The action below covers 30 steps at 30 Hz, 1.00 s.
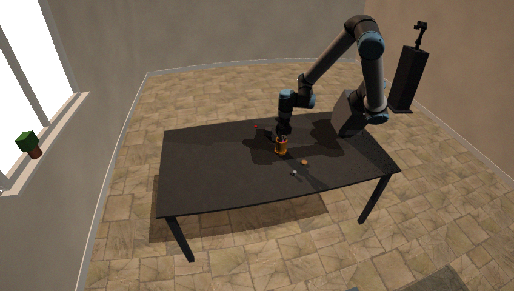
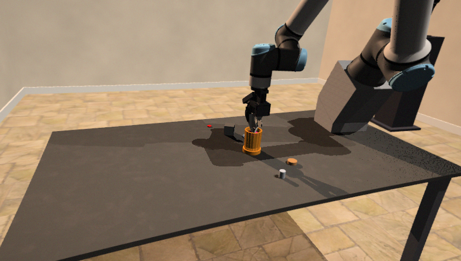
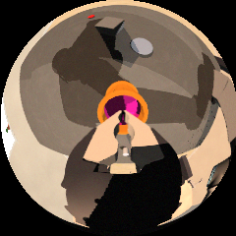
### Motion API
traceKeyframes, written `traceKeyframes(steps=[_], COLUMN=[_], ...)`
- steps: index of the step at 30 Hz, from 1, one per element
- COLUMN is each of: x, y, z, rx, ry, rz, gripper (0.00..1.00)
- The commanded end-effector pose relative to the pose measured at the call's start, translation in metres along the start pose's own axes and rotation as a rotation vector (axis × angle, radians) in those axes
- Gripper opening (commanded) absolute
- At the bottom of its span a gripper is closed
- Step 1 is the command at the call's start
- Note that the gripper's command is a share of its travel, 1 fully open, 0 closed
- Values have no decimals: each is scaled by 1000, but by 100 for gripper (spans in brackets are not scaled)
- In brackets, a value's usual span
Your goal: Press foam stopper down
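The orange jar (image 2: 251,141) stands upright mid-table (image 2: 129,181), magenta stopper (image 3: 119,106) in its mouth. The gripper (image 2: 255,125), closed and empty, points down into it. A dark block (image 2: 229,130), disc (image 2: 291,161) and small cylinder (image 2: 281,173) lie nearby.

In your wrist view, the gripper (image 3: 121,116) points straight down with its jaws closed together and nothing between them. The tips are over the magenta foam stopper (image 3: 114,105), inside the orange jar (image 3: 104,103). You see the jar's rim all around the stopper. Further away on the dark table (image 3: 162,79) lie a grey disc (image 3: 142,46), a dark block (image 3: 110,24) and a small red mark (image 3: 90,16).
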<state>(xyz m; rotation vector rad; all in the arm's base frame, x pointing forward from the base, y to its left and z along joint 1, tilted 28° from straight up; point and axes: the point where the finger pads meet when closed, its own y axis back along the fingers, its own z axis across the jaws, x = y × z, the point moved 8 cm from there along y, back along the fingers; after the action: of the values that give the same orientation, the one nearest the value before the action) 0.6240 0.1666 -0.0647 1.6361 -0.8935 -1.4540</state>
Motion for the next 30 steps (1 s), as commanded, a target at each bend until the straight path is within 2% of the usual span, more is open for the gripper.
traceKeyframes(steps=[1, 14, 30], x=[0, 0, 0], y=[9, 46, 67], z=[0, 0, 0], rx=[1, 1, 1], ry=[0, 0, 0], rz=[0, 0, 0], gripper=[0, 0, 0])
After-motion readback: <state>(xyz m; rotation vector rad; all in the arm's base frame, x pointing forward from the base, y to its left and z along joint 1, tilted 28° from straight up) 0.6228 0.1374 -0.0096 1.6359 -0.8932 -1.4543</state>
